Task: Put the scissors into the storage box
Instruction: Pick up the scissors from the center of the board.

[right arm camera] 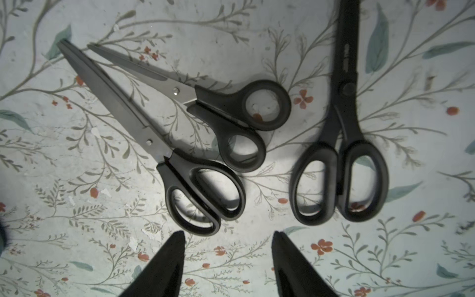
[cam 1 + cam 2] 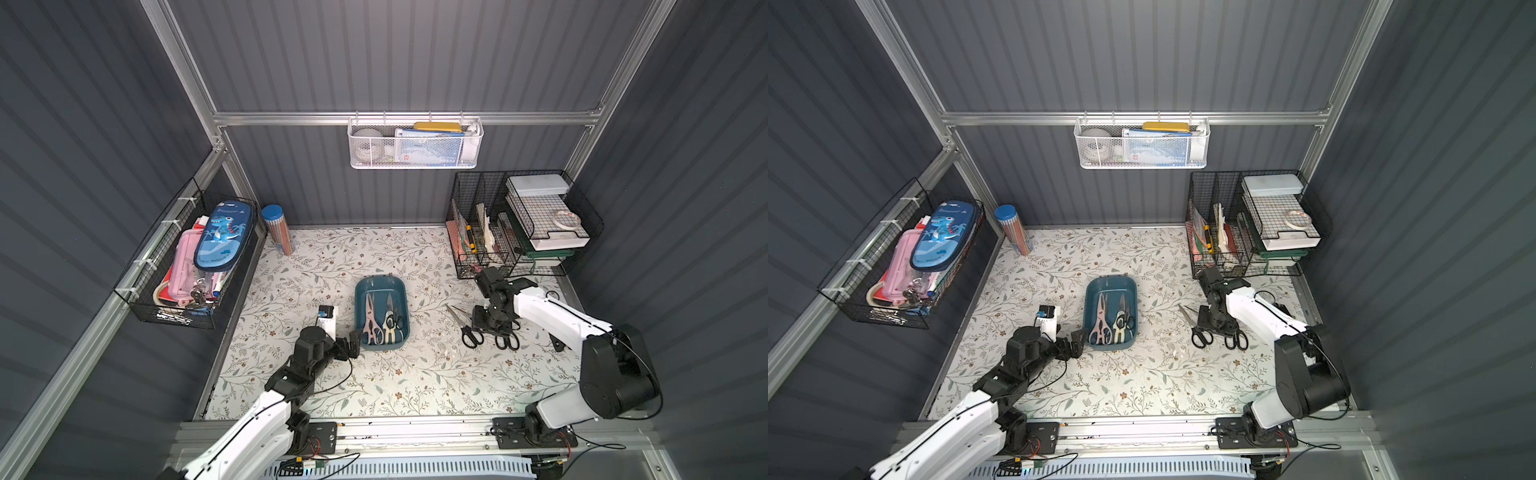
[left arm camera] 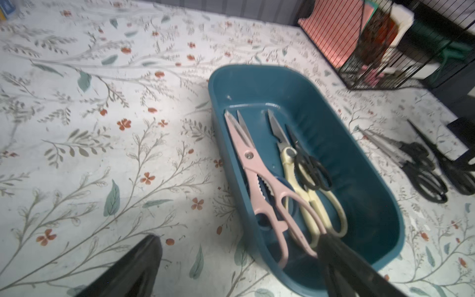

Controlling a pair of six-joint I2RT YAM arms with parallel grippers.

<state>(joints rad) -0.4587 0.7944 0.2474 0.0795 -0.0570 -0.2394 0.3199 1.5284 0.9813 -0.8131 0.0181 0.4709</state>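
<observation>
The floral counter [image 2: 415, 386] carries the storage box [image 2: 380, 284] at its middle. The left tool [image 2: 351, 342] hangs spread wide at the box's near end, holding nothing. The right tool [image 1: 228, 239] stands parted and empty above the counter, just short of the handles of three black scissors [image 1: 226, 118]. In both top views it hides part of them. Only the left wrist view shows a dark blue handle [image 3: 289, 186] beneath the pink shears [image 3: 248, 154]. They lie beside cream shears [image 3: 288, 156] and a small black pair [image 3: 313, 172] inside the box.
</observation>
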